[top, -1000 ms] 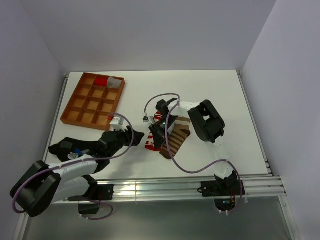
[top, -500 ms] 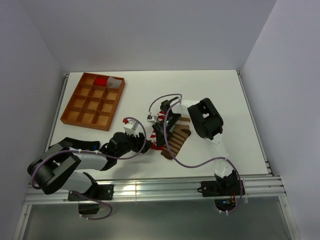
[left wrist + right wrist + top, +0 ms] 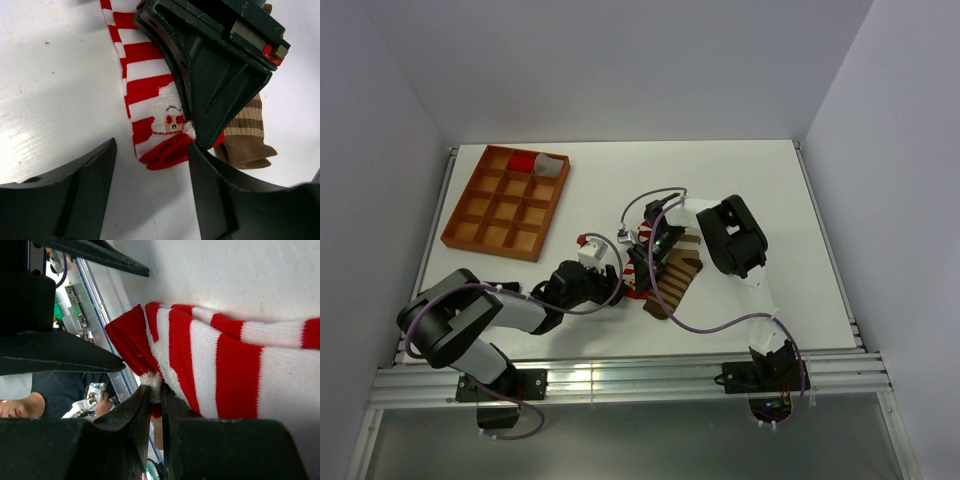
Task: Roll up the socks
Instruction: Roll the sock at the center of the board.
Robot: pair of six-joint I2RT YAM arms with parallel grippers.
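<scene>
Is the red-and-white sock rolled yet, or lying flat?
Not rolled. The red-and-white sock lies flat; only its toe bunches in the right gripper.

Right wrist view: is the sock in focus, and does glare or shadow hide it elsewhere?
Right wrist view: the red-and-white sock is sharp and well lit, while the right pincer close to the lens is dark and soft. Left wrist view: sock crisp, mild sheen on the table, left pincer dark with little detail. Top external view: even light, soft shadows, sock partly covered by the right arm.

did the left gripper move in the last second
Yes. The left gripper has swung right, away from the tray's near corner, and now sits open at the toe of the red-and-white sock.
</scene>
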